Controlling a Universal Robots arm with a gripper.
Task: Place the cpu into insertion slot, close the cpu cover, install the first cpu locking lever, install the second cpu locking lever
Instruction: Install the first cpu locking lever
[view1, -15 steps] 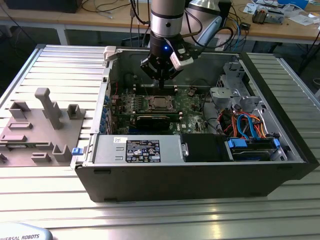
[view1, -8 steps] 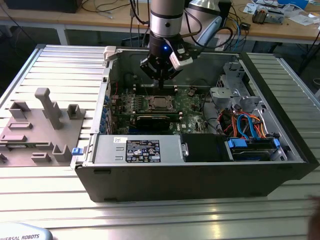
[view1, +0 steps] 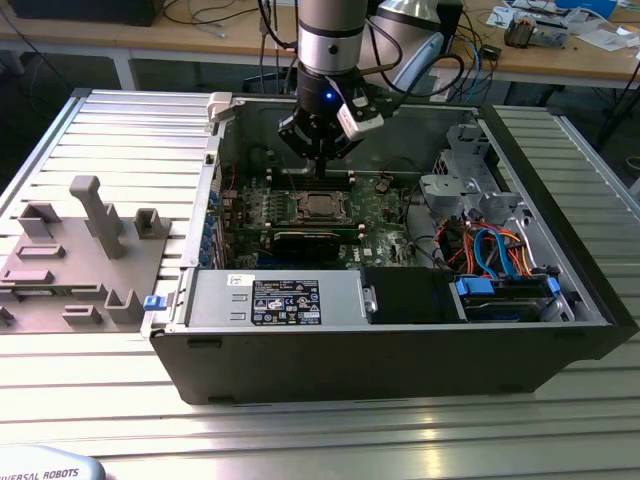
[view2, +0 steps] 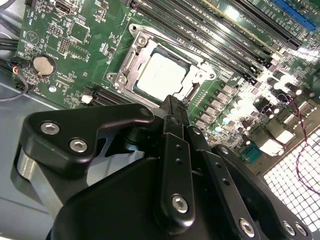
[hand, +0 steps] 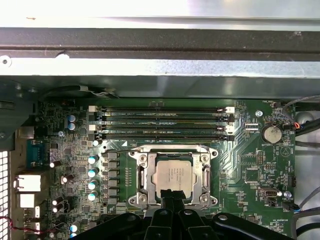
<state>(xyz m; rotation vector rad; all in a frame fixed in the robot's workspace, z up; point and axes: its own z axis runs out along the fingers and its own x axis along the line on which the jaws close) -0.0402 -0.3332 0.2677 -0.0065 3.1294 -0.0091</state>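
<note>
Gripper (view1: 319, 152): your pincer hangs just above the socket inside the black case (view1: 400, 370), fingers pressed together, holding nothing.
Cpu (hand: 173, 174): you see it seated flat in the insertion slot (hand: 141, 176), the cpu cover (hand: 172, 149) framing it.
Edges: memory slots (hand: 161, 122) run just beside the cover; the case wall stands well apart.

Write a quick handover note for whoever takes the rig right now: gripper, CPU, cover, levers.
Gripper: jaws shut and empty, tips just above the socket's edge.
The cpu sits in the insertion slot on the green motherboard, inside the open computer case.
The cpu cover lies closed over it, framing the chip.
Done: chip placed, cover down.
Locking levers: I cannot tell whether either is latched; check both.
</note>
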